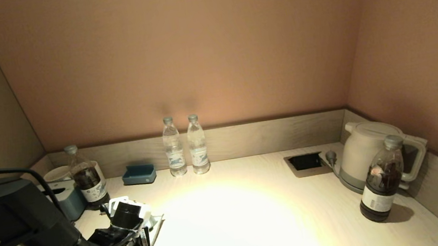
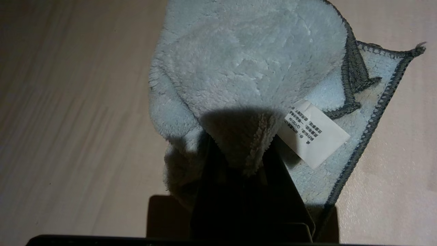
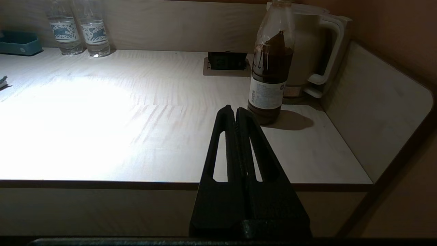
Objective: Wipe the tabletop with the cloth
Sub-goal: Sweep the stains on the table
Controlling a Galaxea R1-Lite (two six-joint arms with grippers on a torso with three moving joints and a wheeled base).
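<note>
A light blue fluffy cloth (image 2: pixel 252 65) with grey stitched edging and a white label (image 2: pixel 315 133) lies on the pale wooden tabletop (image 1: pixel 257 219). My left gripper (image 2: pixel 239 150) points down at it and is shut on a raised fold of the cloth. In the head view the left gripper (image 1: pixel 134 235) is at the table's front left, and only an edge of the cloth (image 1: pixel 155 226) shows beside it. My right gripper (image 3: pixel 235 111) is shut and empty, held off the table's front edge on the right; it is out of the head view.
Two water bottles (image 1: pixel 185 146) and a blue tray (image 1: pixel 139 174) stand at the back wall. A dark drink bottle (image 1: pixel 87 178) and a grey box (image 1: pixel 69 197) are back left. A kettle (image 1: pixel 365 154), a second dark bottle (image 1: pixel 381 180) and a socket recess (image 1: pixel 305 161) are right.
</note>
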